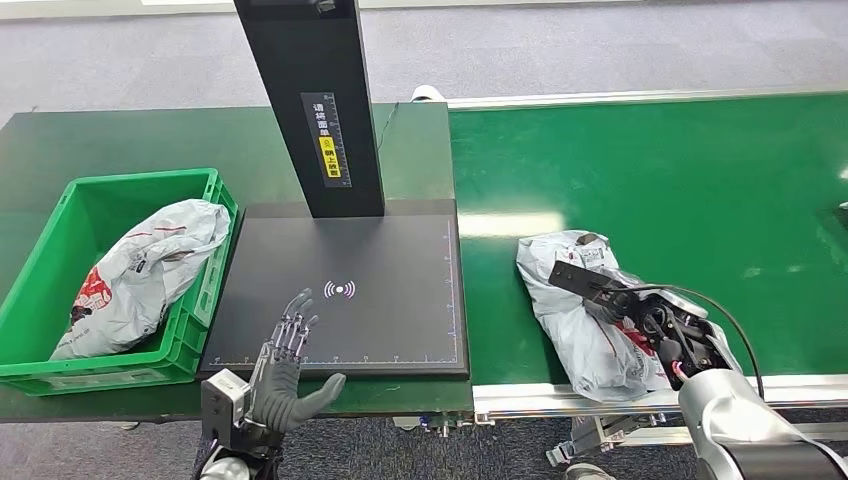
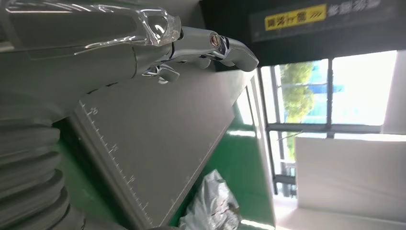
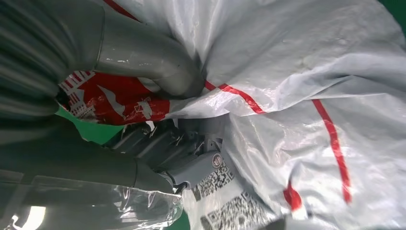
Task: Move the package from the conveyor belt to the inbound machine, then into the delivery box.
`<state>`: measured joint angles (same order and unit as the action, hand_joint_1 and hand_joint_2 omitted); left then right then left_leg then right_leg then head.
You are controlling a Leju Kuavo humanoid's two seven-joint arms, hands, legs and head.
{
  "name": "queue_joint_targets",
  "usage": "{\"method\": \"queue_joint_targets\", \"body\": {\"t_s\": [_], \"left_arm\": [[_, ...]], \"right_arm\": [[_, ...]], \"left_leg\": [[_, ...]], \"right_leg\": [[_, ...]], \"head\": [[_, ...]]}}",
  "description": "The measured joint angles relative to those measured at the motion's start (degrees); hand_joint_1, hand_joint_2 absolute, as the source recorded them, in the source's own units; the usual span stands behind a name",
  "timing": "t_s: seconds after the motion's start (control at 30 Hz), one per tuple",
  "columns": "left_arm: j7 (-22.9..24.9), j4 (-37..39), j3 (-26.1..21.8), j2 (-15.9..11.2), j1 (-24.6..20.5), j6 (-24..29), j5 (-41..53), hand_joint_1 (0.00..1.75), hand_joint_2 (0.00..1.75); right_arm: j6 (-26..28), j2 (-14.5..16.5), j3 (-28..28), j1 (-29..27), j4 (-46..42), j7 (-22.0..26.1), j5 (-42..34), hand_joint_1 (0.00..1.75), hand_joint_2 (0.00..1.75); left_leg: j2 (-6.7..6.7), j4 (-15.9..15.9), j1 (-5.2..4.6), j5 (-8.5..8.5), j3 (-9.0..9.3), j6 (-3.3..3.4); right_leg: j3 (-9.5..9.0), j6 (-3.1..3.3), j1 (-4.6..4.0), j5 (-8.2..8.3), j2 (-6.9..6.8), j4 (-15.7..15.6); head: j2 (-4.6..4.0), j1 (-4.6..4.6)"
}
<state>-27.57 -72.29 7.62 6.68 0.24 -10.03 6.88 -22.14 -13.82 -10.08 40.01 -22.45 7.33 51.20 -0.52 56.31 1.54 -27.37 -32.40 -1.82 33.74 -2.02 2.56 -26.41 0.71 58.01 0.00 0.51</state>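
Nearest, the left hand (image 1: 285,375) is held spread and empty over the front edge of the inbound machine's scan plate (image 1: 380,300). On the green conveyor belt (image 1: 650,170) the grey poly-mailer package (image 1: 575,300) lies gripped by the right hand (image 1: 655,325), with thumb and fingers (image 3: 163,153) pressed into bunched film. Only loose plastic appears to be caught, so the bag could slip or tear once lifted, or sag and snag on the plate's edge. Farther left, another bagged parcel (image 1: 140,275) already fills much of the green delivery crate (image 1: 60,215).

Crinkled glossy plastic package (image 1: 585,310), matt green belt (image 1: 700,190), green plastic crate (image 1: 40,290).
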Motion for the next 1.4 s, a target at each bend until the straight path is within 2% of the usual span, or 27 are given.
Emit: {"method": "queue_joint_targets", "body": {"t_s": [0.13,0.23,0.4,0.57,0.77,0.9,1.23,1.33,1.4], "left_arm": [[-4.82,-3.73,-0.78,0.28,1.81,3.32,-0.28,0.0,1.75],[-8.36,-8.5,-1.33,0.71,4.16,5.78,-0.1,0.0,1.75],[-10.89,-15.95,-1.57,1.29,7.76,7.76,-0.71,0.0,1.75],[-11.01,-19.16,-1.91,1.69,8.94,9.08,-3.73,0.0,1.75],[-11.01,-19.71,-2.08,1.8,9.08,9.06,-4.35,0.0,1.75],[-11.01,-19.68,-2.09,1.8,8.7,8.55,-4.44,0.0,1.75],[-11.01,-19.64,-2.1,1.8,8.44,8.08,-4.43,0.0,1.75],[-11.01,-19.57,-2.11,1.8,8.41,7.76,-4.3,0.0,1.75],[-11.01,-19.37,-2.1,1.81,8.26,7.57,-4.18,0.0,1.75]], "right_arm": [[5.27,0.6,-0.15,0.33,-0.01,0.63,-3.01,1.75,1.75],[11.84,1.61,0.54,0.87,-0.14,2.66,-7.39,1.75,1.75],[21.22,3.71,3.38,1.74,-1.93,10.12,-14.35,1.75,1.75],[29.28,5.66,5.55,1.82,-5.53,17.81,-18.07,1.75,1.75],[30.36,7.09,6.12,1.69,-8.56,21.19,-18.71,1.75,1.75],[29.53,8.37,3.65,1.68,-11.48,24.05,-16.17,1.75,1.75],[29.17,9.97,-0.9,1.73,-14.38,23.92,-14.74,1.75,1.75],[27.65,10.77,-3.54,2.29,-14.41,23.44,-11.3,1.75,1.75],[26.16,12.38,-6.64,3.15,-14.31,22.63,-8.79,1.75,1.75]], "left_leg": [[-0.01,0.0,0.0,0.0,-0.02,0.0],[-0.02,-0.01,0.0,0.0,-0.03,0.0],[0.02,-0.01,0.0,0.0,-0.03,0.0],[0.0,-0.01,0.0,0.0,0.0,0.0],[0.01,-0.01,0.01,0.01,0.01,0.0],[-0.05,-0.01,0.01,0.01,0.02,0.0],[0.06,-0.01,0.0,0.01,-0.01,0.0],[-0.04,-0.02,0.0,0.01,-0.01,-0.01],[-0.19,-0.03,0.04,0.01,0.03,-0.01]], "right_leg": [[0.0,0.0,-0.01,0.0,0.0,0.01],[0.02,0.0,-0.01,0.0,0.01,0.02],[0.03,0.0,0.0,-0.01,-0.01,0.01],[0.01,0.0,0.0,0.0,0.0,0.01],[-0.01,0.0,-0.01,0.0,0.0,0.02],[0.01,0.0,-0.01,0.0,0.02,0.02],[-0.01,0.0,0.0,-0.01,-0.06,0.01],[-0.01,0.01,-0.01,0.0,0.0,0.02],[0.03,0.02,-0.05,0.0,0.11,0.03]], "head": [[0.0,-0.01],[0.0,0.0],[0.0,0.0],[0.0,0.01],[0.0,0.01],[0.0,0.01],[0.0,0.01],[0.0,0.01],[0.0,-0.01]]}}
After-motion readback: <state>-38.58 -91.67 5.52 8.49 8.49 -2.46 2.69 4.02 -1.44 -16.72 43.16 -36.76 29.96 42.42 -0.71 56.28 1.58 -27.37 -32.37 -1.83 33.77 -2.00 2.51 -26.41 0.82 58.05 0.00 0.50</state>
